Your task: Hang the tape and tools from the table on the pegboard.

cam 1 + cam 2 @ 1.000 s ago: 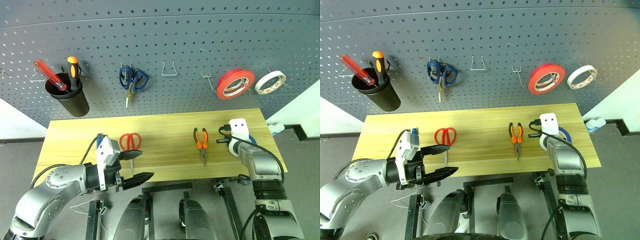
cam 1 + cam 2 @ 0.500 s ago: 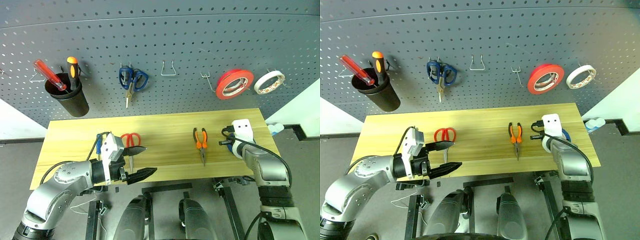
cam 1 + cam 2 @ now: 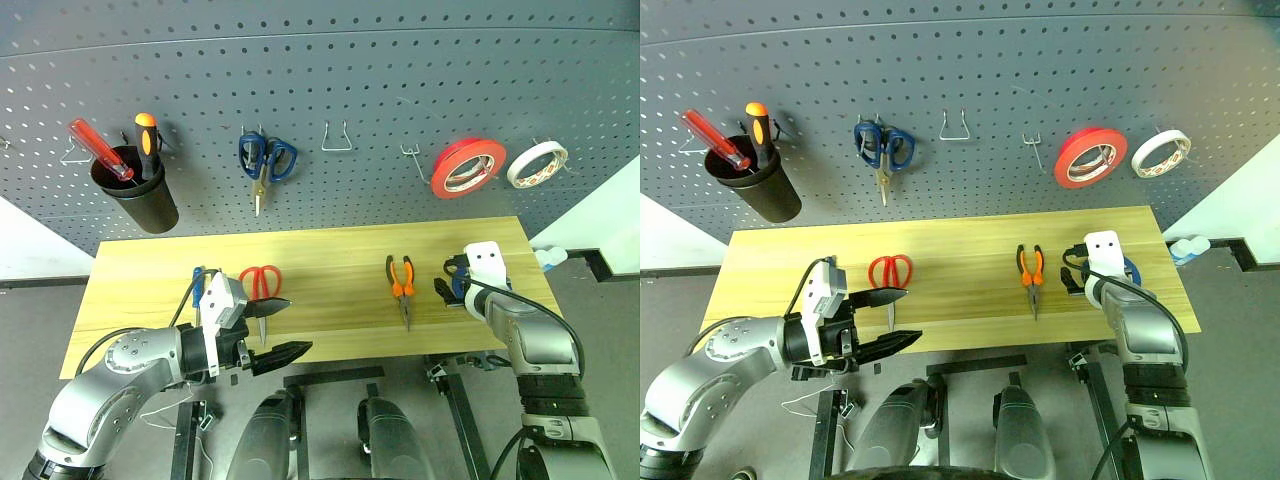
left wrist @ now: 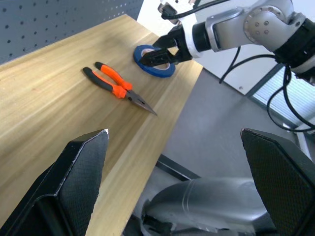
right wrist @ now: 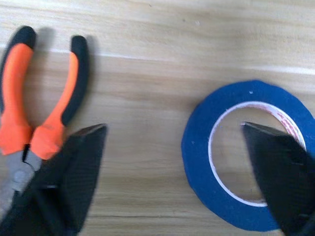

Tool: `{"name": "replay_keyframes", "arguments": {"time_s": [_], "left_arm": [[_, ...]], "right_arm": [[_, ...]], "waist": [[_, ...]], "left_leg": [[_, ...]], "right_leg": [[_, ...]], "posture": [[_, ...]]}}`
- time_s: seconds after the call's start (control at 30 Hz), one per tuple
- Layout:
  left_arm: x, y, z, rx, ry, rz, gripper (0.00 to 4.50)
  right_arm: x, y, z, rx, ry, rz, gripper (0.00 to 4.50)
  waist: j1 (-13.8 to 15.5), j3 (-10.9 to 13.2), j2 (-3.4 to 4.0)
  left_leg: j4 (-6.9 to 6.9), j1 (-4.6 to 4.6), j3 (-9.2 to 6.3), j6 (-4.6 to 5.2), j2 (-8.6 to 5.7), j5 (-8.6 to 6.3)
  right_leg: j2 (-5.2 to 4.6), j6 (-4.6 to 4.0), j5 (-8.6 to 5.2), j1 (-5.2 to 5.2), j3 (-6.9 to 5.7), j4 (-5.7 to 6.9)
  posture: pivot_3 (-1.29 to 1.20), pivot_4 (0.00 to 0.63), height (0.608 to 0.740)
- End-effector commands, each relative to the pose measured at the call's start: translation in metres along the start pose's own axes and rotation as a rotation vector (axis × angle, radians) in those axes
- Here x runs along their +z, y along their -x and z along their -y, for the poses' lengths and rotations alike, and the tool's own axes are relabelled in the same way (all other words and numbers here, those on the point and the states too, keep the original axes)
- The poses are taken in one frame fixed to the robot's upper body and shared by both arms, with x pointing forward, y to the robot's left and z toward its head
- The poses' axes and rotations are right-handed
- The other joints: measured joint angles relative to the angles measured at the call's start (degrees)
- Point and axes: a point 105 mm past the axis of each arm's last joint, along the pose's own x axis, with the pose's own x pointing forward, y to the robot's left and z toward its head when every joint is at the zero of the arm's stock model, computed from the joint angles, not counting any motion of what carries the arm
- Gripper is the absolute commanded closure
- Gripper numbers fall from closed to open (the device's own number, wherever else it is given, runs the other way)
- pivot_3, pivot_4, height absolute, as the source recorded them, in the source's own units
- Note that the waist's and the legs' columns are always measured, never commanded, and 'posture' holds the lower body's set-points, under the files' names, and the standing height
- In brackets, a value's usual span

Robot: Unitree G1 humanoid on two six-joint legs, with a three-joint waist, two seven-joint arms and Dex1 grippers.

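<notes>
The blue tape [image 5: 197, 147] lies flat near the right end of the table [image 3: 330, 255]. My right gripper [image 5: 172, 127] hangs open low over it, one finger over the ring's hole and the other outside, toward the pliers [image 3: 402, 285]. From across the table the same gripper [image 4: 157, 53] covers part of the tape [image 4: 167, 72]. The red-handled scissors [image 3: 260, 280] lie left of centre. Just in front of them my left gripper [image 3: 277, 330] hovers open and empty. A small blue-handled screwdriver [image 3: 198, 283] shows partly behind my left wrist. The pegboard [image 3: 400, 80] stands behind the table.
On the pegboard hang blue-handled scissors [image 3: 266, 160], a red-orange roll [image 3: 468, 167] and a white roll [image 3: 538, 163]. A black cup [image 3: 135, 195] at the left holds two screwdrivers. Two bare hooks [image 3: 337, 138] [image 3: 412, 155] sit between the scissors and the rolls.
My right gripper's fingers have spread apart over the blue tape. The left arm has shifted a little to the right, and the things on the table stay where they were.
</notes>
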Motion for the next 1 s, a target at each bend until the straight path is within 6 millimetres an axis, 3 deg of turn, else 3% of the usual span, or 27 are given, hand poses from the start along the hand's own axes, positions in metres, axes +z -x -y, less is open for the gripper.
{"name": "replay_keyframes", "arguments": {"time_s": [0.03,0.2,0.57,1.0], "left_arm": [[0.008,0.004,0.008,-0.010,-0.021,0.015,0.00],[0.006,0.010,0.015,-0.003,-0.004,0.002,0.00],[0.004,0.023,0.027,0.009,0.029,-0.031,0.00],[0.006,0.028,0.032,0.013,0.045,-0.046,0.00]], "right_arm": [[0.003,-0.001,0.003,-0.009,0.002,0.009,0.02],[0.001,-0.005,0.005,-0.011,0.003,-0.005,0.02],[0.000,-0.014,0.030,-0.064,0.011,-0.012,0.02],[-0.027,-0.027,0.030,-0.043,-0.025,-0.114,0.02]], "waist": [[-0.01,0.01,0.00],[-0.04,0.08,-0.03],[0.05,1.09,-0.13],[0.09,2.17,-0.43]], "left_leg": [[0.00,0.00,0.00,0.00,0.00,0.00],[0.01,0.00,-0.01,0.04,0.02,-0.02],[0.06,0.00,-0.01,0.16,0.02,-0.09],[0.03,-0.06,-0.01,0.23,0.02,-0.14]], "right_leg": [[0.00,0.00,0.00,0.00,0.00,0.00],[-0.02,-0.01,-0.01,0.01,0.01,-0.01],[-0.11,-0.04,-0.02,0.06,0.00,-0.10],[-0.14,-0.04,-0.02,0.09,-0.02,-0.29]], "posture": [[0.06,0.278,0.740],[0.08,0.304,0.740],[0.11,0.338,0.740],[0.12,0.360,0.740]]}}
